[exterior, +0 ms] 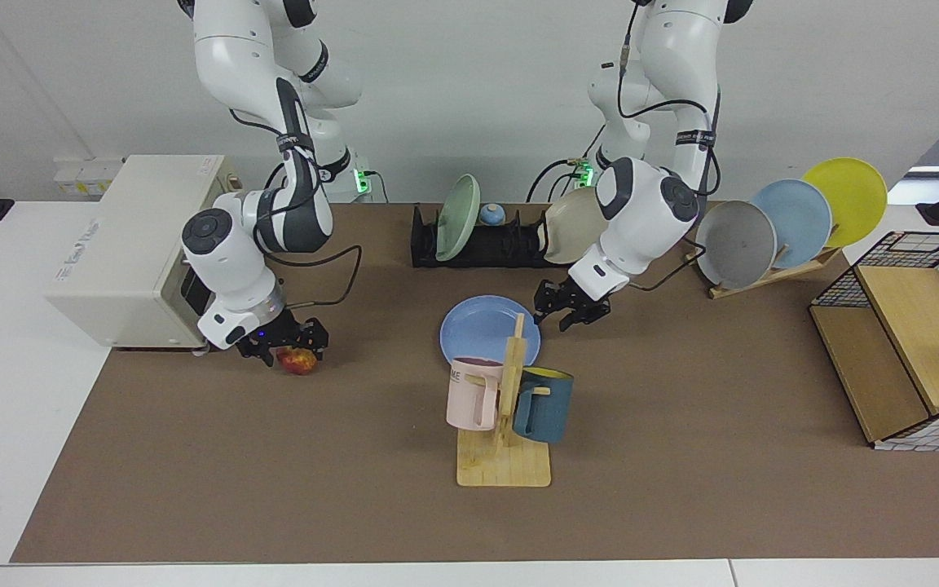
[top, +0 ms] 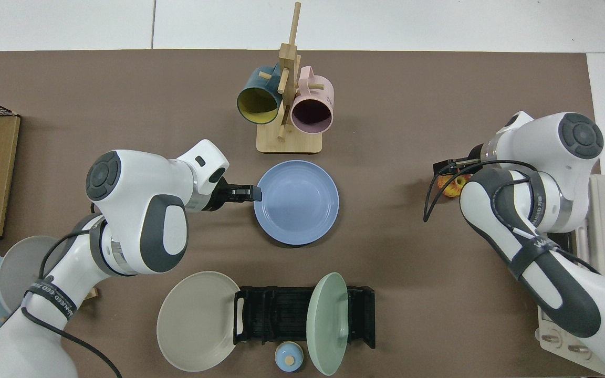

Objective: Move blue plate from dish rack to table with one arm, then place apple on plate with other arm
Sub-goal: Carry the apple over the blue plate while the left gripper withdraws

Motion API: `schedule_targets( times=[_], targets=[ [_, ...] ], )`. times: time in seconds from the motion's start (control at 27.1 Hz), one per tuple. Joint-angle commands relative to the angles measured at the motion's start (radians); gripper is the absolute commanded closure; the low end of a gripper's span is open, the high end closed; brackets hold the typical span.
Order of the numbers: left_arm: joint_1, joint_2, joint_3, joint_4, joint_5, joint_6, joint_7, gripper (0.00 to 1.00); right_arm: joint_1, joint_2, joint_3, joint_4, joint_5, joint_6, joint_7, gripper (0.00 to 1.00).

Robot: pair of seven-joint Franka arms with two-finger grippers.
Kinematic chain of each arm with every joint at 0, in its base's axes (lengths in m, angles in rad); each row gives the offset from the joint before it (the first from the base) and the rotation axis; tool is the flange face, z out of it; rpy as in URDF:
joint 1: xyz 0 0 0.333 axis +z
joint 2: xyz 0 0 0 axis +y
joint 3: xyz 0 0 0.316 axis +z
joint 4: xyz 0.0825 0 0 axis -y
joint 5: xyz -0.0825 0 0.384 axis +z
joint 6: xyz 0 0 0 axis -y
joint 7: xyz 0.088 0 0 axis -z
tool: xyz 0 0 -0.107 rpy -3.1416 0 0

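Note:
The blue plate lies flat on the table, just behind the mug tree, and also shows in the top view. My left gripper hangs open a little off the plate's rim, its fingertips at the edge in the top view. The red-and-yellow apple rests on the table near the white box. My right gripper is low over it, open, one finger on either side. Seen from above, the apple is half hidden under that gripper. The black dish rack stands at the back.
The dish rack holds an upright green plate and a leaning beige plate. A wooden mug tree with two mugs stands in front of the blue plate. A wooden rack holds grey, sky-blue and yellow plates. A white box and a wire crate flank the table.

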Motion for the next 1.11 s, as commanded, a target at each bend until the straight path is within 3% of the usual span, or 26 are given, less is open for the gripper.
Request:
schedule_targets(
  times=[0.0, 0.22, 0.41, 0.44, 0.48, 0.55, 0.59, 0.89, 1.07],
  targets=[
    [-0.005, -0.017, 0.015, 0.083, 0.167, -0.147, -0.109, 0.42, -0.002, -0.010, 0.001, -0.045, 0.006, 0.024, -0.032, 0.00],
    [0.008, -0.087, 0.037, 0.153, 0.334, -0.330, -0.131, 0.39, -0.007, -0.002, 0.001, -0.045, 0.006, 0.028, -0.030, 0.00],
    [0.008, -0.153, 0.074, 0.247, 0.396, -0.507, -0.106, 0.14, -0.008, 0.008, 0.001, -0.045, 0.006, 0.028, -0.030, 0.01],
    [0.008, -0.155, 0.077, 0.276, 0.414, -0.549, -0.102, 0.11, -0.008, 0.008, 0.001, -0.045, 0.006, 0.028, -0.038, 0.14],
    [0.008, -0.158, 0.077, 0.308, 0.428, -0.589, -0.096, 0.08, -0.010, 0.010, 0.001, -0.045, 0.005, 0.028, -0.038, 0.41],
    [0.008, -0.161, 0.083, 0.354, 0.433, -0.650, -0.083, 0.01, -0.007, 0.010, 0.001, -0.045, 0.005, 0.027, -0.035, 0.87],
    [0.008, -0.164, 0.086, 0.370, 0.433, -0.673, -0.077, 0.01, -0.002, 0.010, 0.001, -0.045, 0.005, 0.024, -0.030, 1.00],
    [0.008, -0.289, 0.140, 0.388, 0.423, -0.792, 0.000, 0.00, 0.018, 0.005, 0.003, -0.019, 0.013, 0.004, -0.006, 1.00],
    [0.010, -0.297, 0.141, 0.391, 0.420, -0.813, -0.006, 0.00, 0.090, -0.025, 0.003, 0.038, 0.020, -0.071, 0.126, 1.00]
  ],
)
